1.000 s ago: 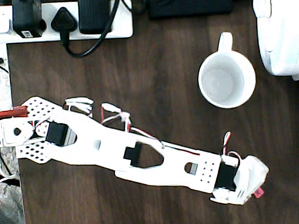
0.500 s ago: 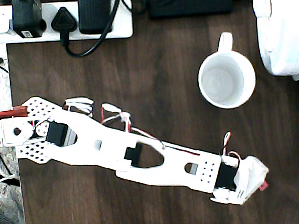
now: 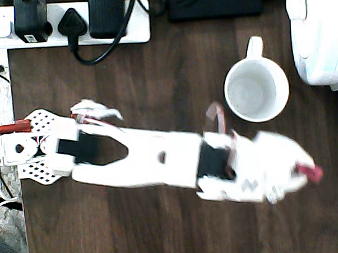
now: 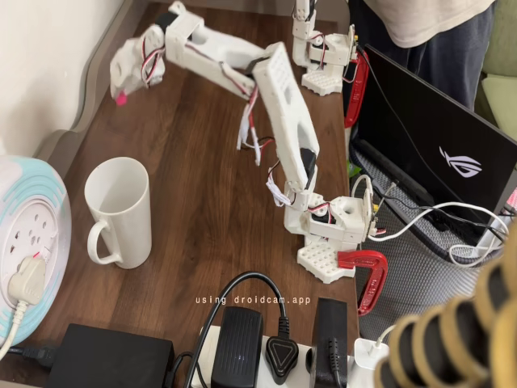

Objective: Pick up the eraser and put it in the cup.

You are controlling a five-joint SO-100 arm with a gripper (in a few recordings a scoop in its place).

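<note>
Overhead view: a dark wooden table (image 3: 172, 76) is spanned from left to right by the white arm (image 3: 153, 158), which is blurred along its outer half. A large white appliance (image 3: 319, 36) is seen at the upper right corner, and a white power strip (image 3: 69, 21) with black plugs lies along the top edge. The cup (image 3: 256, 90), a white mug with its handle pointing up in the picture, is standing upright just left of the appliance; in the fixed view the cup (image 4: 119, 212) is seen well apart from the arm's tip. The gripper (image 3: 306, 174) is clenched, apparently on the eraser (image 3: 310, 172), a small pink-red bit at its tip, though blur hides the exact grip. In the fixed view the gripper (image 4: 125, 85) is raised above the table with the eraser (image 4: 121, 99) at its lower end.
</note>
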